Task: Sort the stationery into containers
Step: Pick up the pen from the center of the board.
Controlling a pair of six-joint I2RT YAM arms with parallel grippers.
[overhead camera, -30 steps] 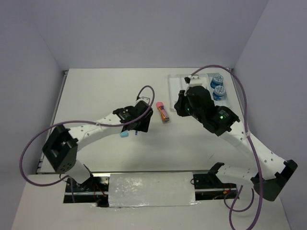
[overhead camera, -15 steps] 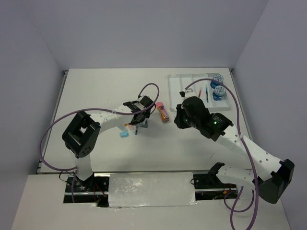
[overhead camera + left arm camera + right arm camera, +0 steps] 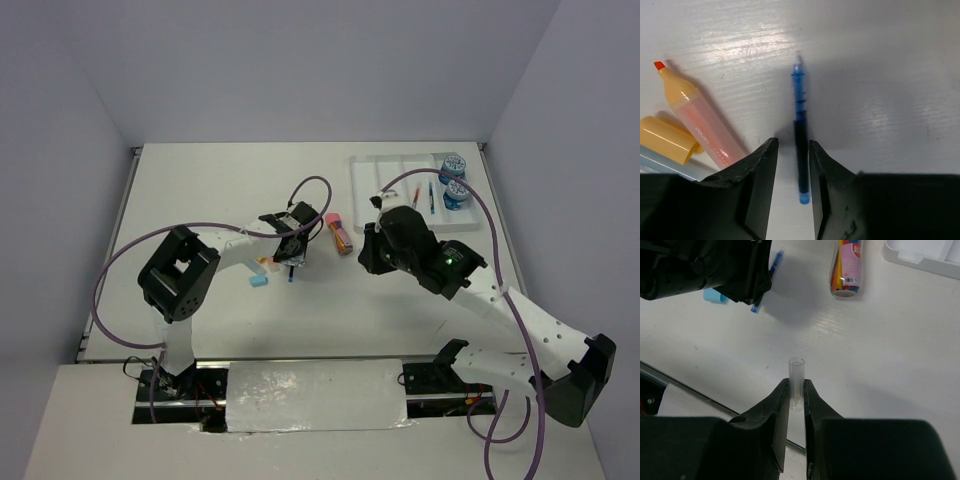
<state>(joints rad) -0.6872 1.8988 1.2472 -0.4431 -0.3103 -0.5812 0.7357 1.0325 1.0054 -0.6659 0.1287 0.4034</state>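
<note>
Left wrist view: blue pen lies on worktop between fingers of left claw, long axis pointing straight ahead of it; jaws part-open, not clamped. Right claw, farther off, pinches a clear cap.

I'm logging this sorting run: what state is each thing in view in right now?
left gripper: open, fingers astride the blue pen.
blue pen: lying flat, not clamped.
orange highlighter: uncapped, lying flat.
right gripper: shut on the clear tube.
clear tube: held, open end pointing away from the gripper.
pink-lidded tube of coloured sticks: lying loose, outside the tray.
tray: holds two blue tubs and two pens.
</note>
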